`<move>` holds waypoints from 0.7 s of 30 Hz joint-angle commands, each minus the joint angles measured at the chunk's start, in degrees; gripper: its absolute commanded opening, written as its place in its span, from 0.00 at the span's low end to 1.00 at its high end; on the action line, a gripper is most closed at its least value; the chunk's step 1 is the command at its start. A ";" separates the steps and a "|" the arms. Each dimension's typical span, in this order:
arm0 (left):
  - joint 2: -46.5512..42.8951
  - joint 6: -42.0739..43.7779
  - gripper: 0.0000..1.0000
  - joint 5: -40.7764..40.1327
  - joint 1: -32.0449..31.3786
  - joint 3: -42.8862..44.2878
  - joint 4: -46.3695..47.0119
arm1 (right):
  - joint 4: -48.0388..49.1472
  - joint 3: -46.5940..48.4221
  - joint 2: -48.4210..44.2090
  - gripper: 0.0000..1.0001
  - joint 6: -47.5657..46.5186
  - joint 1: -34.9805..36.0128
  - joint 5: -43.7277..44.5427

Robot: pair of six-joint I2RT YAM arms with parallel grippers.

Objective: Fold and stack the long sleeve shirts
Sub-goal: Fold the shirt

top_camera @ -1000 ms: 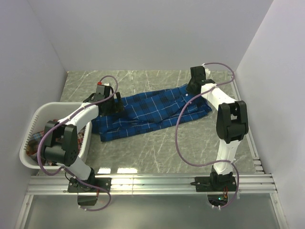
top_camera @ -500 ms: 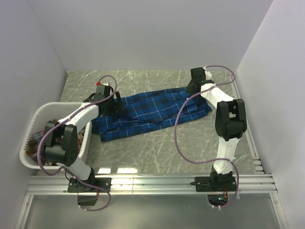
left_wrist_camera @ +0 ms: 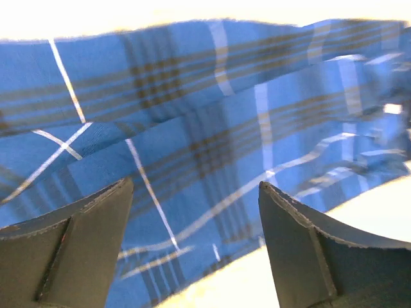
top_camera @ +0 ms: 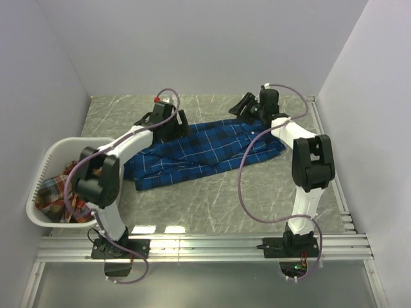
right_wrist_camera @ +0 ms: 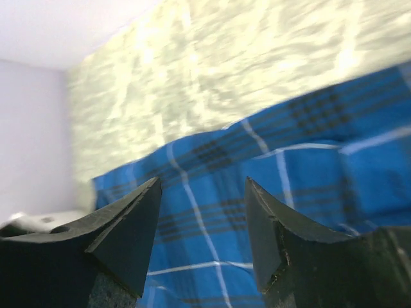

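Observation:
The royal blue plaid long sleeve shirt [top_camera: 205,151] lies spread lengthwise across the middle of the table. My left gripper [top_camera: 174,125] hovers over the shirt's far edge, left of centre. It is open, with only blue cloth [left_wrist_camera: 192,128] below the gap between its fingers [left_wrist_camera: 70,247]. My right gripper [top_camera: 244,106] is above the shirt's far right end, open and holding nothing. Its fingers [right_wrist_camera: 125,224] frame the plaid cloth [right_wrist_camera: 205,218] and the marble beyond. A red-orange plaid shirt [top_camera: 54,192] lies crumpled in the basket.
The white plastic laundry basket [top_camera: 64,142] stands at the left edge of the grey marble table [top_camera: 212,199]. White walls close in the back and both sides. A metal rail [top_camera: 205,247] runs along the near edge by the arm bases.
My left arm swung right from the shirt's basket end to its far edge near the middle. My right gripper opened off the shirt's right end and turned left.

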 commanded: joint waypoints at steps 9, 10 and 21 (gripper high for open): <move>9.22 -8.92 0.85 -0.59 2.22 -8.14 4.00 | 9.35 -8.49 7.57 0.60 12.37 -6.63 -5.35; 9.04 -9.28 0.85 -0.51 2.40 -8.86 4.18 | 8.74 -9.89 7.39 0.60 12.90 -7.25 -4.38; 0.26 -8.23 0.92 -7.17 1.52 -8.16 -2.23 | -4.88 -8.33 -3.23 0.60 0.54 -7.62 5.82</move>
